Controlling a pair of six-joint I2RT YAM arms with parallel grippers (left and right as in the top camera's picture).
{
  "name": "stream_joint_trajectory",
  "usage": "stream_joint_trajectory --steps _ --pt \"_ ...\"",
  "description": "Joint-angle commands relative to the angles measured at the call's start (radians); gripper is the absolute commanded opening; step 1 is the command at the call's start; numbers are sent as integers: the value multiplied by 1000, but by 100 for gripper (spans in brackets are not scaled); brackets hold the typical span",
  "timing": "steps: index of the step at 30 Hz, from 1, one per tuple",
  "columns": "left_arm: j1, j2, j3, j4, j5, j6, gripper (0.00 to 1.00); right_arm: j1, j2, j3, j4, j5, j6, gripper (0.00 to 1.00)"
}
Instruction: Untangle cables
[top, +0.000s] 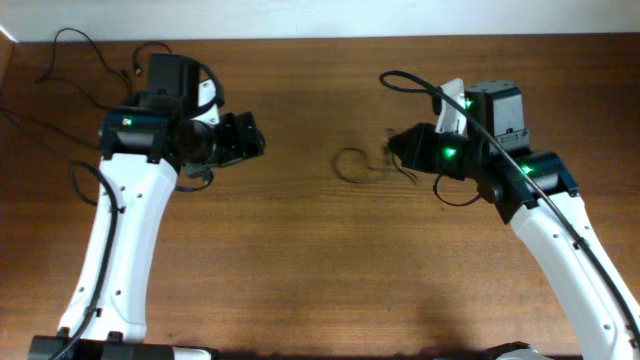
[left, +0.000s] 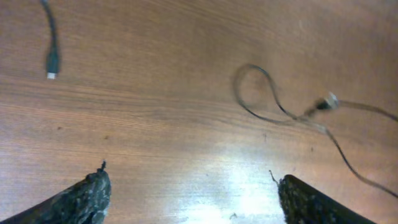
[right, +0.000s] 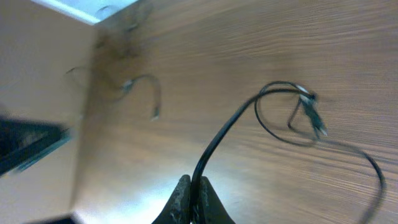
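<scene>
A thin black cable forms a loop (top: 351, 165) on the wooden table between my two grippers. In the left wrist view that loop (left: 252, 93) lies ahead on the right, with a small plug (left: 328, 102) beside it. My left gripper (left: 193, 177) stands open over bare wood, short of the loop, with nothing between its fingers. It also shows from above (top: 258, 140). My right gripper (right: 194, 185) is shut on a black cable (right: 217, 140) that runs up to the loop and a plug (right: 311, 111). From above, the right gripper (top: 396, 148) sits just right of the loop.
Separate thin cords (top: 80, 45) lie at the table's far left corner, one plug end (left: 51, 62) showing in the left wrist view. Another loose strand (right: 146, 90) lies far off in the right wrist view. A thicker arm cable (top: 412, 82) arches over the right arm.
</scene>
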Motion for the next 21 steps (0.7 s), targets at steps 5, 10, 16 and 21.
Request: stream_joint_trajectory --steps 5,10,16,21 --pt "-4 -6 11 49 -48 -39 99 2 -55 80 98 -449 -66 4" --pt "-37 -4 11 64 83 -64 97 25 -53 80 218 -465 54 4" --pt "-89 0 11 88 92 -63 84 139 -42 80 400 -435 173 4" --pt "-89 15 11 95 77 -63 76 139 -42 80 411 -435 210 4"
